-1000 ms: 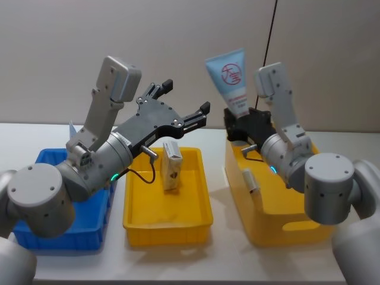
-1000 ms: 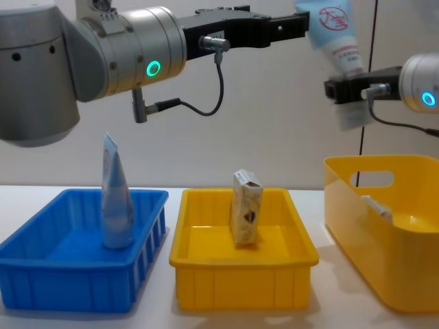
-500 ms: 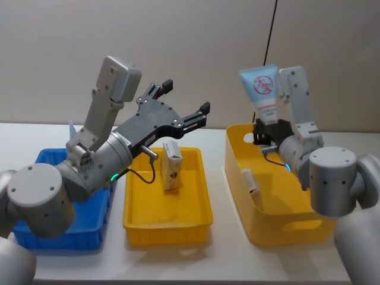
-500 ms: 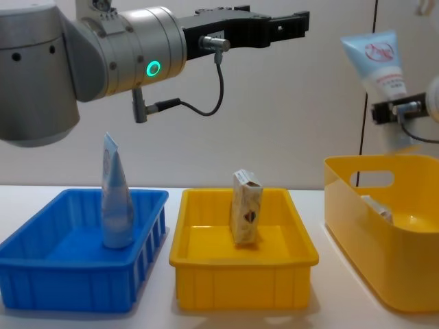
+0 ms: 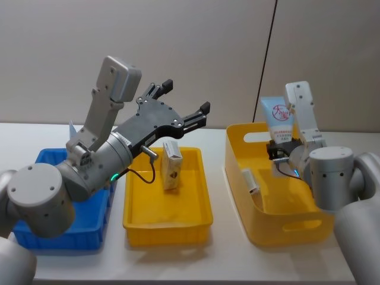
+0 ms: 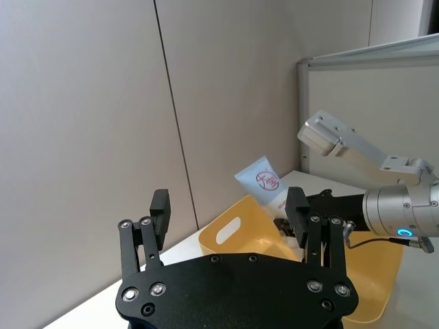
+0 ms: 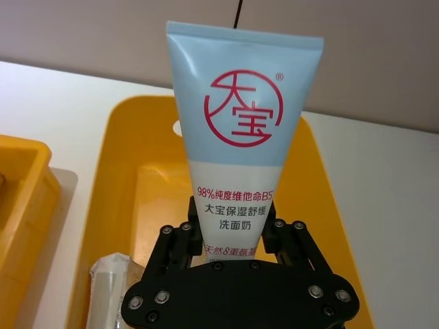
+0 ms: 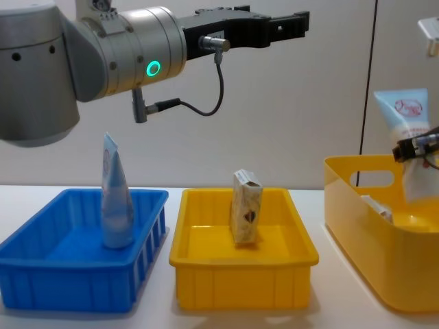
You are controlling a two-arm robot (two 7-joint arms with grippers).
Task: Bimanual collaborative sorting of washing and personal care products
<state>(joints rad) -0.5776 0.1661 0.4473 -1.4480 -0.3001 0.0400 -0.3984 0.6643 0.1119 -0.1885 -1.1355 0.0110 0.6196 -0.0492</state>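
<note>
The right gripper (image 7: 230, 236) has its jaws clamped on the lower end of the big white squeeze tube (image 5: 279, 117), the crimped end with the red print standing straight up above them, and it holds the tube over the deep yellow crate (image 5: 261, 228) on the right, the cap end below the jaws already dipped inside the crate's rim as the chest view shows it. I'd guess the upright grip near the cap is deliberate: the heavy end hangs down, so the tube can be let go and drop into the bin without tipping out. Beside and below those jaws, a small carton or wrapped pack (image 5: 250, 180) leans on the crate's left wall, so this looks like the bin for that sort. The left gripper (image 5: 178, 104) is raised high, its jaws spread wide with nothing between them, well apart from the tube and hanging above the shallow yellow tray (image 5: 167, 222); it seems to be waiting. Under and just behind those open jaws a cream carton (image 5: 171, 166) with a dark brown mark stands upright in the tray. Farther off to their outer side the slimmer pale bluish tube (image 8: 116, 199) stands cap down in the blue crate (image 8: 75, 288) on the worktop (image 5: 225, 267).
</note>
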